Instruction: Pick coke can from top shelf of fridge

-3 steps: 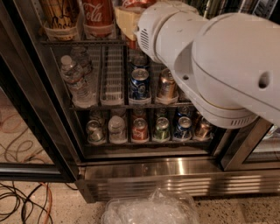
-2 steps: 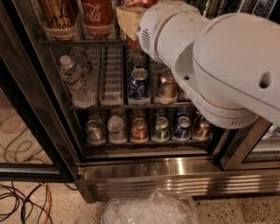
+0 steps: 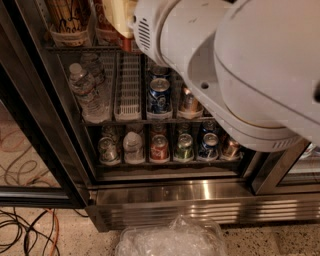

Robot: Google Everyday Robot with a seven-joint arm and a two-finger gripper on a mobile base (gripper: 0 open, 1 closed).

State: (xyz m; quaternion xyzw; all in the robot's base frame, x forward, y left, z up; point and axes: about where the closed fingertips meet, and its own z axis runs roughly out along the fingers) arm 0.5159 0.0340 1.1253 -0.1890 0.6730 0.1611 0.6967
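Observation:
The fridge (image 3: pixel 45 125) stands open in front of me, with black frames and wire racks. The top shelf (image 3: pixel 75 48) runs along the top of the view, with clear lane trays (image 3: pixel 70 36) at its front. Only a narrow red strip of the coke can (image 3: pixel 103 22) shows, beside a gold can (image 3: pixel 67 17). My arm's white housing (image 3: pixel 225 65) fills the upper right. A pale yellow part (image 3: pixel 120 15) sits against the can's right side and covers the rest of the can. The gripper is hidden behind the housing, up at the top shelf.
The middle rack holds water bottles (image 3: pixel 87 92), a white slatted lane (image 3: pixel 129 87), a blue can (image 3: pixel 159 95) and a copper can (image 3: pixel 190 102). The lower rack holds several cans (image 3: pixel 159 147). Below are the steel louvred base (image 3: pixel 200 210), a plastic bag (image 3: pixel 172 240) and cables (image 3: pixel 25 235).
My arm's housing and the pale yellow part have moved left along the top shelf. The yellow part now covers most of the red can, which was in plain view before.

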